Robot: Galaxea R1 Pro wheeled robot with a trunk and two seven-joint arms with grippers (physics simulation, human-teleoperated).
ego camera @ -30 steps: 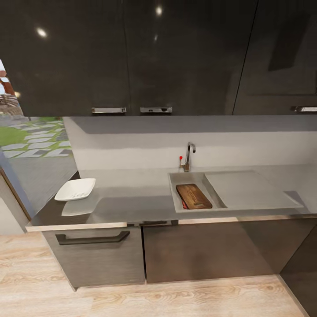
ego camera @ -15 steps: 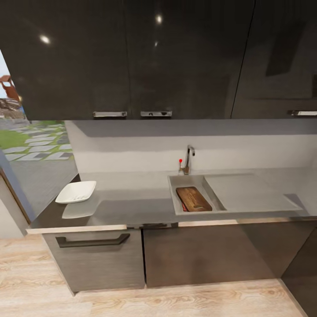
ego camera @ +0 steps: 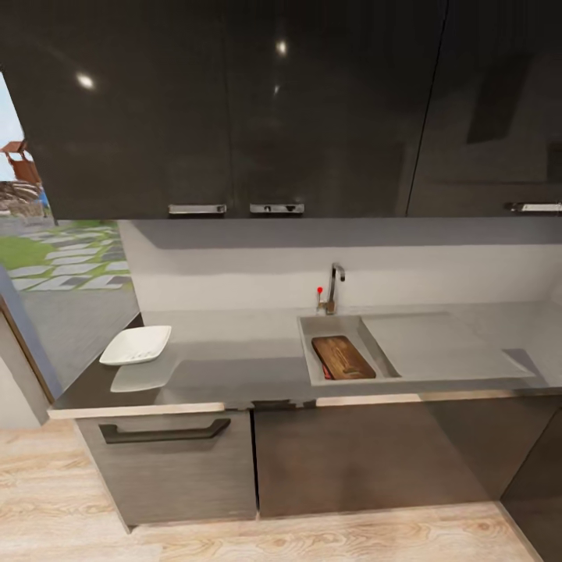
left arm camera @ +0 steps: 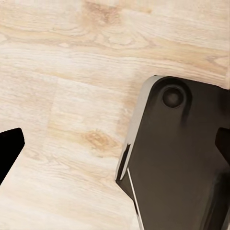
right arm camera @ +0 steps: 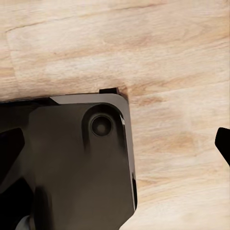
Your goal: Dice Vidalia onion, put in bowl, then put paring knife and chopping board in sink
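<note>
you're standing back from the counter (ego camera: 234,367), a long grey top running over dark cabinets (ego camera: 367,453), with glossy dark wall units (ego camera: 234,101) above and pale wood floor (ego camera: 234,538) below. the sink (ego camera: 311,355) sits right of middle, its drainboard (ego camera: 437,347) beyond and the tap (ego camera: 334,287) behind. the board (ego camera: 343,357) lies in the basin, and a sliver of red at its left edge looks like the knife (ego camera: 326,370), though it's too small to be sure. the bowl (ego camera: 136,346) rests at the counter's far left end, well apart from the sink. you can't make out any diced onion in it from here.

judging by this, the task reads as near its close, so check that the knife really lies in the basin and not propped on the board's edge.

both wrist views look down at the floor past the dark base (left arm camera: 182,163). the left fingers (left arm camera: 8,148) and right fingers (right arm camera: 223,141) show as dark tips at opposite picture edges, spread wide with nothing between them.
</note>
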